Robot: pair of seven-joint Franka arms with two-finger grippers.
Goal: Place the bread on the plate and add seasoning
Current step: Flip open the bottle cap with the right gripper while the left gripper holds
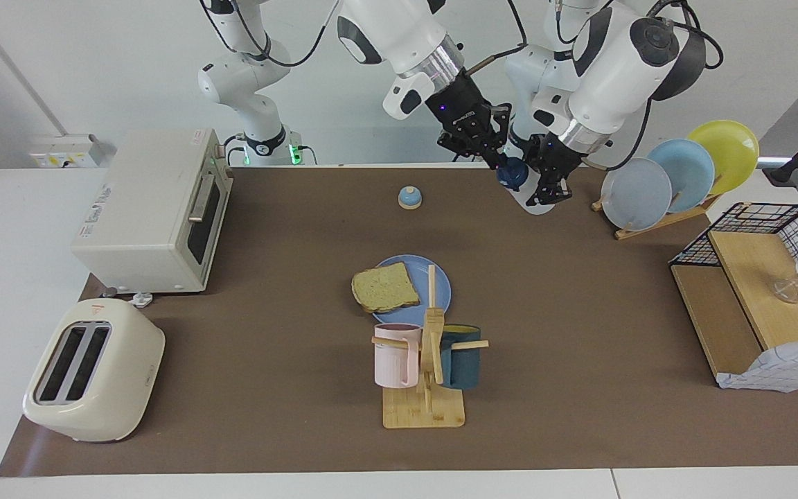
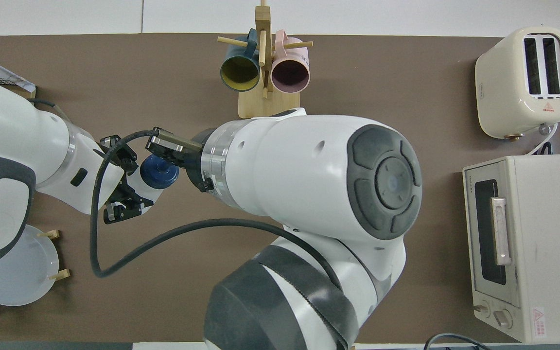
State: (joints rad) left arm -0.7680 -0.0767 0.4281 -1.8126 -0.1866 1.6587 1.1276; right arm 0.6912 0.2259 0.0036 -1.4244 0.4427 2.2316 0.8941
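- The seasoning (image 2: pixel 156 174), a whitish bottle with a dark blue cap, is held up over the brown table (image 2: pixel 387 63).
- The left hand (image 2: pixel 127 182) is clamped on the bottle's body.
- The right hand (image 2: pixel 166 150) sits at the blue cap; whether it grips cannot be told.
- The right arm's bulk fills the middle.
- A mug tree (image 2: pixel 263 73) with a teal and a pink mug stands farthest from the robots.
- A toaster (image 2: pixel 523 82) and toaster oven (image 2: pixel 528 243) stand at the right arm's end.

Bread (image 1: pixel 385 287) and plate (image 1: pixel 440 277) hidden overhead beneath the right arm; seasoning (image 1: pixel 536 202) body largely behind left tool (image 1: pixel 550 187).
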